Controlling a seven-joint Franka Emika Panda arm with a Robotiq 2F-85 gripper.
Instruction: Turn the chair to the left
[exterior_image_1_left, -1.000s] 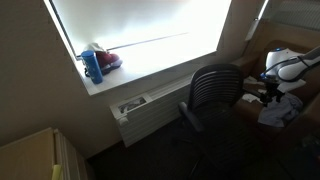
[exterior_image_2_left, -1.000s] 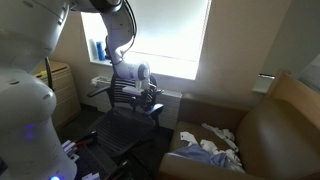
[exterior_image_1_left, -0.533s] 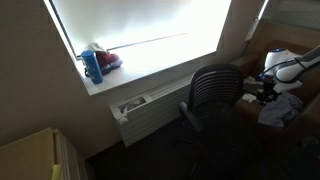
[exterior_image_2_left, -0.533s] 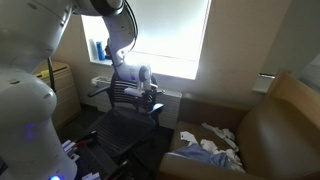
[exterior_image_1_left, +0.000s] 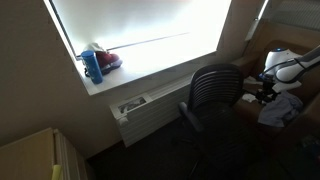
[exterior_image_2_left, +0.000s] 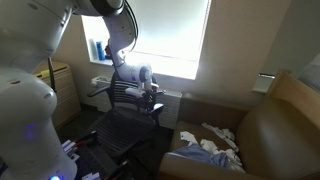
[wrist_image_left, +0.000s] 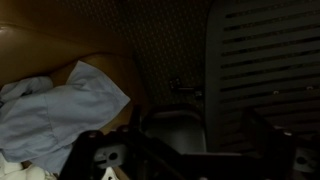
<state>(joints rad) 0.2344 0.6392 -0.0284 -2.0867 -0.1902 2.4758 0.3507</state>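
The chair is a black swivel office chair with a ribbed backrest (exterior_image_1_left: 214, 88), standing below the window; it also shows in an exterior view (exterior_image_2_left: 124, 122). My gripper (exterior_image_2_left: 152, 101) is at the chair's armrest on the couch side, and it shows at the right in an exterior view (exterior_image_1_left: 268, 92). In the dark wrist view the armrest pad (wrist_image_left: 176, 122) lies between my two spread fingers (wrist_image_left: 178, 142), with the ribbed seat (wrist_image_left: 265, 55) to the right. The fingers look open around the armrest; I cannot tell whether they touch it.
A brown couch (exterior_image_2_left: 272, 128) with crumpled light clothes (exterior_image_2_left: 206, 150) stands beside the chair; the clothes show in the wrist view (wrist_image_left: 58, 108). A radiator (exterior_image_1_left: 150, 108) runs under the window sill, which holds a blue bottle (exterior_image_1_left: 92, 66). A light cabinet (exterior_image_1_left: 35, 155) is at the front.
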